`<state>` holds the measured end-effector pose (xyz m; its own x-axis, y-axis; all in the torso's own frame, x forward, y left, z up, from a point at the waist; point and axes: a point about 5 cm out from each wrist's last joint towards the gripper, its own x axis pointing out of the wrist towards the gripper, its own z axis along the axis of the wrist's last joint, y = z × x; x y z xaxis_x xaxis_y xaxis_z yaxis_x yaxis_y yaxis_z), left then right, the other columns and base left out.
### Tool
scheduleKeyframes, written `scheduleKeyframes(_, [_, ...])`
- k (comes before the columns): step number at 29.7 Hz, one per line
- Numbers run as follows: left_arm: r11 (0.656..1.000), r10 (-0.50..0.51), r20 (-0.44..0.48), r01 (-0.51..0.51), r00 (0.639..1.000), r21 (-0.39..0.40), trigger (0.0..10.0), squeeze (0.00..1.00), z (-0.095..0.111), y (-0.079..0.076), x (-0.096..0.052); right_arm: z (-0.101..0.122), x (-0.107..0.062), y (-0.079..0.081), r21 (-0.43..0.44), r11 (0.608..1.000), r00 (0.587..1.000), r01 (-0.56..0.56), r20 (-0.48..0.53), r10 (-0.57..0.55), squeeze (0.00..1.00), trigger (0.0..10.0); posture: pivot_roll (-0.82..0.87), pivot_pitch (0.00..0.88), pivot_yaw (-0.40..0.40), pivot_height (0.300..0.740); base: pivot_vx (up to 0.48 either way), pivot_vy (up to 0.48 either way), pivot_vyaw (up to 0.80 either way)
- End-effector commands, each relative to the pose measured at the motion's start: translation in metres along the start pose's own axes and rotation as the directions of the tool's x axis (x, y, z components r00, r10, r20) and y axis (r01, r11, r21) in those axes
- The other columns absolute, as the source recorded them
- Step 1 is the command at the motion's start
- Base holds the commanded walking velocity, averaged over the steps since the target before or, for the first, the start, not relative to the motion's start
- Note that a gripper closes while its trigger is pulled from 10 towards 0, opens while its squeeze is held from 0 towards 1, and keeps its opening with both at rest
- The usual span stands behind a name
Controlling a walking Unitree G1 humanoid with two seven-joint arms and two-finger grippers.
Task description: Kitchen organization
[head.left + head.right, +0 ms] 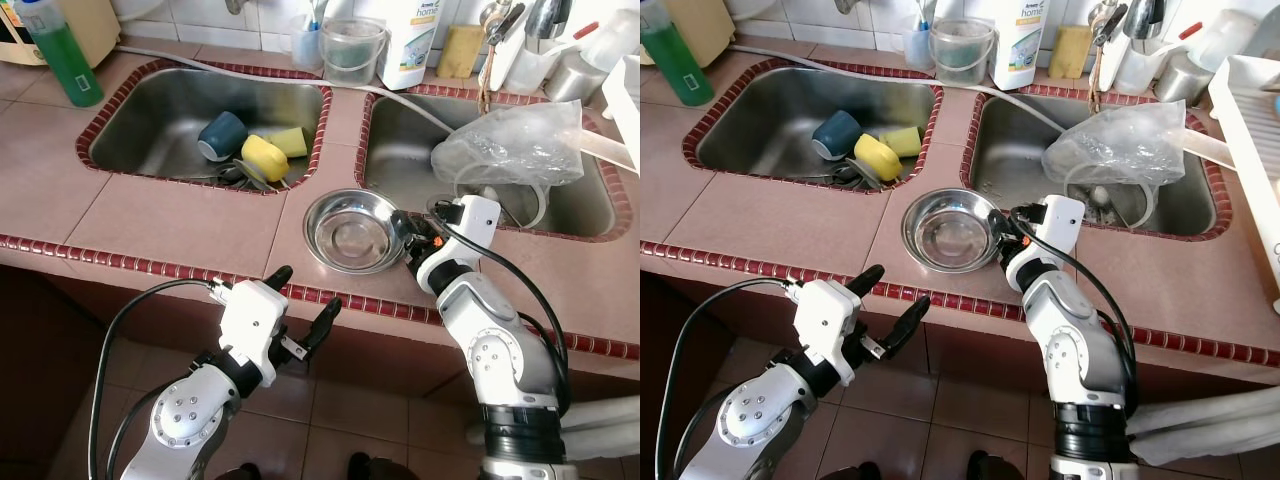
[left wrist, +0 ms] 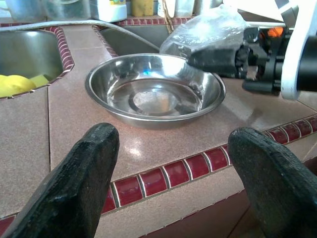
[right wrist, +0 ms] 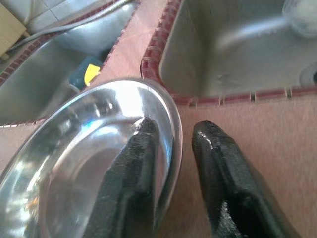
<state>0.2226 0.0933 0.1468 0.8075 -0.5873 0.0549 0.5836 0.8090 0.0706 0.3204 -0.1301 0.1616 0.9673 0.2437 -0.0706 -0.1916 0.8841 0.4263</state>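
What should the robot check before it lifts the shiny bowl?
1. Right gripper straddles the rim of the steel bowl, one finger inside and one outside: ok.
2. Fingers squeezed tight on the rim: cannot tell; a gap shows beside the outer finger.
3. Bowl sits flat on the counter between the two sinks: ok.
4. Bowl holds no things: ok.
5. Left gripper is open, off the counter's front edge, away from the bowl: ok.
6. Plastic bag near the right arm could snag: cannot tell.

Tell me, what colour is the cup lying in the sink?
The cup is dark teal blue, clearest in the left eye view.
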Motion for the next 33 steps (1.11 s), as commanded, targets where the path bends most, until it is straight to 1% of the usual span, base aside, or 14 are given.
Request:
scheduleKeyframes(1, [1.000, -0.014, 0.005, 0.014, 1.000, -0.004, 10.0, 0.00, 0.000, -0.004, 0.000, -0.001, -0.005, -0.003, 0.022, 1.000, 1.000, 0.014, -0.016, -0.014, 0.00, 0.0, -0.04, 0.188, -0.030, 0.740, 0.000, 0.000, 0.00])
scheduleKeyframes(4, [1.000, -0.010, 0.008, 0.010, 1.000, -0.008, 10.0, 0.00, 0.001, -0.004, 0.000, -0.005, -0.008, -0.004, 0.040, 0.999, 0.999, 0.015, -0.043, -0.014, 0.00, 0.0, -0.04, 0.190, -0.034, 0.740, 0.000, 0.000, 0.00])
scheduleKeyframes(8, [1.000, -0.002, 0.013, 0.002, 1.000, -0.014, 10.0, 0.00, 0.002, -0.004, 0.001, -0.009, -0.011, -0.007, 0.041, 0.999, 0.997, 0.020, -0.081, -0.016, 0.00, 0.0, -0.04, 0.198, -0.037, 0.740, 0.000, 0.000, 0.00])
scheduleKeyframes(17, [1.000, 0.007, 0.012, -0.007, 1.000, -0.020, 10.0, 0.00, 0.001, -0.004, 0.001, -0.010, -0.014, -0.012, 0.045, 0.998, 0.995, 0.037, -0.091, -0.033, 0.00, 0.0, -0.04, 0.205, -0.040, 0.740, 0.000, 0.000, 0.00])
scheduleKeyframes(21, [1.000, 0.010, 0.012, -0.010, 1.000, -0.019, 10.0, 0.00, 0.001, -0.003, 0.001, -0.010, -0.015, -0.012, 0.063, 0.997, 0.995, 0.044, -0.092, -0.038, 0.00, 0.0, -0.04, 0.205, -0.038, 0.740, 0.000, 0.000, 0.00])
scheduleKeyframes(24, [1.000, 0.011, 0.013, -0.011, 1.000, -0.019, 10.0, 0.00, 0.001, -0.003, 0.001, -0.008, -0.016, -0.011, 0.067, 0.997, 0.997, 0.038, -0.074, -0.033, 0.00, 0.0, -0.04, 0.203, -0.036, 0.740, 0.000, 0.000, 0.00])
scheduleKeyframes(25, [1.000, 0.011, 0.014, -0.011, 1.000, -0.017, 10.0, 0.00, 0.001, -0.002, 0.002, -0.004, -0.015, -0.009, 0.075, 0.997, 0.999, 0.029, -0.034, -0.027, 0.00, 0.0, -0.04, 0.199, -0.034, 0.740, 0.000, 0.000, 0.00])
scheduleKeyframes(27, [1.000, 0.011, 0.016, -0.011, 1.000, -0.016, 10.0, 0.00, 0.002, -0.001, 0.003, 0.001, -0.015, -0.007, 0.085, 0.996, 1.000, 0.012, 0.012, -0.013, 0.00, 0.0, -0.04, 0.196, -0.032, 0.740, 0.000, 0.000, 0.00])
scheduleKeyframes(28, [1.000, 0.011, 0.016, -0.011, 1.000, -0.016, 10.0, 0.00, 0.002, -0.001, 0.003, 0.001, -0.015, -0.007, 0.085, 0.996, 1.000, 0.012, 0.012, -0.013, 0.00, 0.0, -0.04, 0.196, -0.032, 0.740, 0.000, 0.000, 0.00])
scheduleKeyframes(29, [1.000, 0.012, 0.016, -0.012, 1.000, -0.015, 10.0, 0.00, 0.001, -0.001, 0.003, 0.003, -0.014, -0.006, 0.083, 0.997, 0.999, 0.002, 0.034, -0.005, 0.00, 0.0, -0.04, 0.191, -0.030, 0.740, 0.000, 0.000, 0.00])
scheduleKeyframes(30, [1.000, 0.012, 0.020, -0.012, 1.000, -0.011, 10.0, 0.00, 0.002, 0.000, 0.004, 0.007, -0.014, -0.002, 0.097, 0.995, 0.996, -0.029, 0.082, 0.021, 0.00, 0.0, -0.04, 0.186, -0.029, 0.740, 0.000, 0.000, 0.00])
scheduleKeyframes(31, [1.000, 0.014, 0.022, -0.013, 1.000, -0.009, 10.0, 0.00, 0.002, 0.001, 0.005, 0.010, -0.014, 0.001, 0.117, 0.992, 0.993, -0.047, 0.109, 0.034, 0.00, 0.0, -0.04, 0.180, -0.026, 0.740, 0.000, 0.000, 0.00])
scheduleKeyframes(32, [1.000, 0.014, 0.022, -0.013, 1.000, -0.009, 10.0, 0.00, 0.002, 0.001, 0.005, 0.010, -0.014, 0.001, 0.117, 0.992, 0.993, -0.047, 0.109, 0.034, 0.00, 0.0, -0.04, 0.180, -0.026, 0.740, 0.000, 0.000, 0.00])
scheduleKeyframes(33, [1.000, 0.017, 0.026, -0.017, 1.000, -0.007, 10.0, 0.00, 0.003, 0.002, 0.006, 0.013, -0.014, 0.003, 0.128, 0.989, 0.988, -0.078, 0.146, 0.059, 0.00, 0.0, -0.04, 0.175, -0.025, 0.740, 0.000, 0.000, 0.00])
